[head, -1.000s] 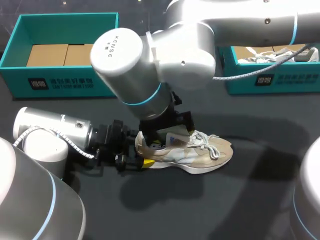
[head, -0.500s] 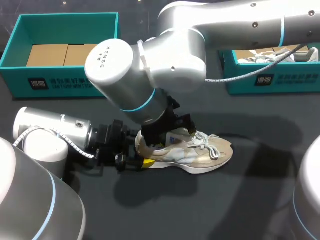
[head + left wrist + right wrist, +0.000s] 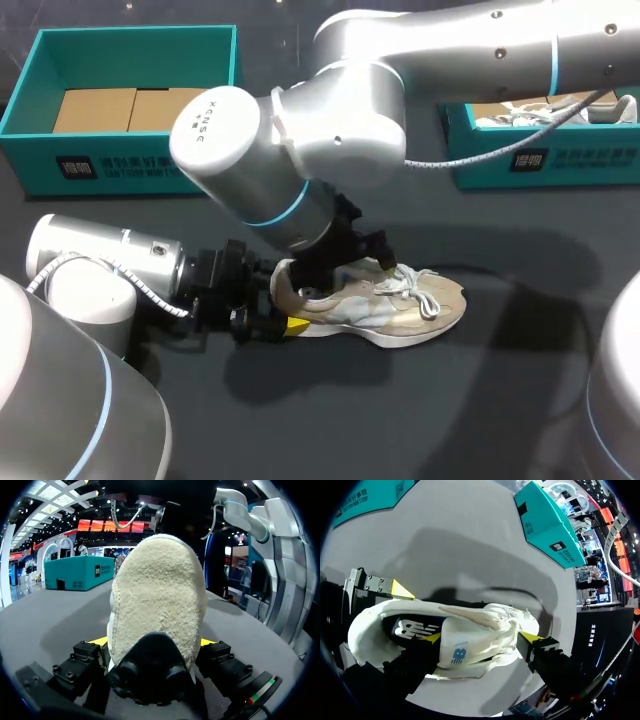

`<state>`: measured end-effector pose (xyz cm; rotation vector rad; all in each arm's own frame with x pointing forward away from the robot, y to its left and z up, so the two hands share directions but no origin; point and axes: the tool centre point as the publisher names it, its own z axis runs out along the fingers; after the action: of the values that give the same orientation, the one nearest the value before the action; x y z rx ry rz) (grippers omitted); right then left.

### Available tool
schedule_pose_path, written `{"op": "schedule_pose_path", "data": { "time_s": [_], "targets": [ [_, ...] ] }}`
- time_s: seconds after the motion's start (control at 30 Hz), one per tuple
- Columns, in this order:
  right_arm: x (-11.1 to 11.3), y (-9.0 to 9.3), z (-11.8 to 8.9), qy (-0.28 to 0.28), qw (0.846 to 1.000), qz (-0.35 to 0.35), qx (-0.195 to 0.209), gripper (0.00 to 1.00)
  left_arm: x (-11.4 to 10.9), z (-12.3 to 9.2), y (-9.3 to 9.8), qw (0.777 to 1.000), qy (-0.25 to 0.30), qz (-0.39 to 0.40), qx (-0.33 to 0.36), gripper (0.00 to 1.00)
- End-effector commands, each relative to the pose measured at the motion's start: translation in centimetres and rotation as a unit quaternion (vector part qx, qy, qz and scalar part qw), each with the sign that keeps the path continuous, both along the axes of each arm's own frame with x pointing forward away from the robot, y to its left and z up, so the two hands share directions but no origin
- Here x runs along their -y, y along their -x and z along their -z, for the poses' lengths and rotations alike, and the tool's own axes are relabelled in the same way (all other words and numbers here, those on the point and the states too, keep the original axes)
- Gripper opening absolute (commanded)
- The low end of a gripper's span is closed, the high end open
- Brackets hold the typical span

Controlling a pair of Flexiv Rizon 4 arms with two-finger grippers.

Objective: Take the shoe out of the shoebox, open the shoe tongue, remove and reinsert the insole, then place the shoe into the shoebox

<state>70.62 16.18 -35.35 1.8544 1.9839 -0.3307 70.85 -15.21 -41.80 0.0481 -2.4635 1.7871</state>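
A beige and white shoe [image 3: 400, 305] lies on its sole on the dark table, toe to the right. My left gripper [image 3: 275, 322] comes in low from the left. In the left wrist view the fuzzy heel [image 3: 157, 605] fills the left gripper [image 3: 152, 641], and both yellow tips press its sides. My right gripper [image 3: 350, 268] reaches down into the shoe's mouth. In the right wrist view the right gripper [image 3: 479, 639] is open. One finger is inside the shoe under the white tongue [image 3: 470, 640], the other is out by the laces [image 3: 512, 620].
A teal shoebox [image 3: 130, 150] with cardboard inserts stands at the back left. A second teal box [image 3: 540, 155] holding another shoe stands at the back right. My right arm's big elbow hangs over the table's middle and hides part of the shoe.
My right arm has shifted and sunk lower over the shoe's opening, and its fingers have drawn together a little around the tongue. The left arm and the shoe have stayed put.
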Motion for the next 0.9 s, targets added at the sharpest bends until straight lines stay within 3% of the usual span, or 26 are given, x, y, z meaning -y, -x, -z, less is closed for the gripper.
{"op": "schedule_pose_path", "data": {
  "time_s": [0.03,0.1,0.4,0.53,0.6,0.73,0.9],
  "targets": [
    [0.4,0.6,-0.4,-0.033,0.967,0.226,0.117,0.74,0.2,0.6,-0.2,1.0,0.0,0.0,0.0,0.0],
    [0.6,0.7,-0.8,-0.032,0.966,0.227,0.118,0.7,0.2,0.6,-0.2,1.0,0.0,0.0,0.0,0.0],
    [1.2,1.1,-2.2,-0.032,0.967,0.228,0.109,0.71,0.2,0.6,-0.2,1.0,0.0,0.0,0.0,0.0],
    [1.3,1.3,-2.7,-0.035,0.968,0.227,0.098,0.66,0.2,0.6,-0.2,1.0,0.0,0.0,0.0,0.0],
    [1.3,1.4,-2.9,-0.037,0.969,0.226,0.092,0.55,0.2,0.6,-0.2,1.0,0.0,0.0,0.0,0.0],
    [1.3,1.5,-3.0,-0.04,0.97,0.224,0.082,0.42,0.2,0.6,-0.2,1.0,0.0,0.0,0.0,0.0],
    [1.7,1.8,-3.3,-0.051,0.973,0.214,0.069,0.04,0.2,0.6,-0.2,1.0,0.0,0.0,0.0,0.0]
  ]
}}
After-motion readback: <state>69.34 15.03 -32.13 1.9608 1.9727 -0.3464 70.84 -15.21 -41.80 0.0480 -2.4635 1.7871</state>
